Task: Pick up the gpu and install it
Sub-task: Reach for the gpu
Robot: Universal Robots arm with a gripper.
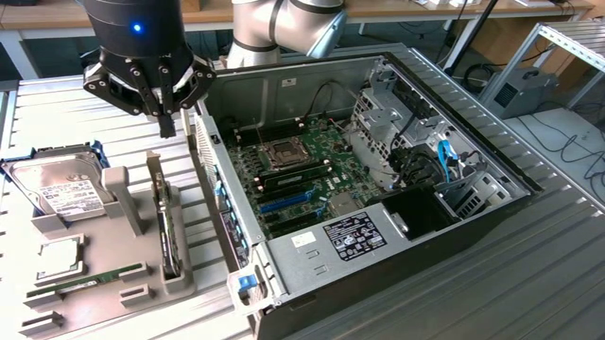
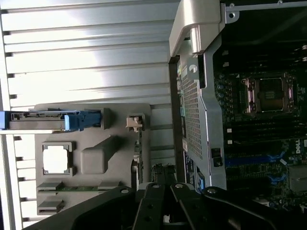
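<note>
Exterior view: gpu [image 1: 167, 237] stands in tray [image 1: 99, 301] on ribbed metal table [image 1: 529, 283].

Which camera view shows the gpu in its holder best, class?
The exterior view: the gpu stands on edge in the grey holder, its long black side visible. The wrist view catches the gpu edge-on, as a thin strip.

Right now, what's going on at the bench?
The arm's claw hangs shut and empty over the grey parts tray, just above the gpu. The gpu stands on edge in its holder, and the claw appears clear of it. The open computer case sits beside the tray; the gpu is not yet installed.
</note>
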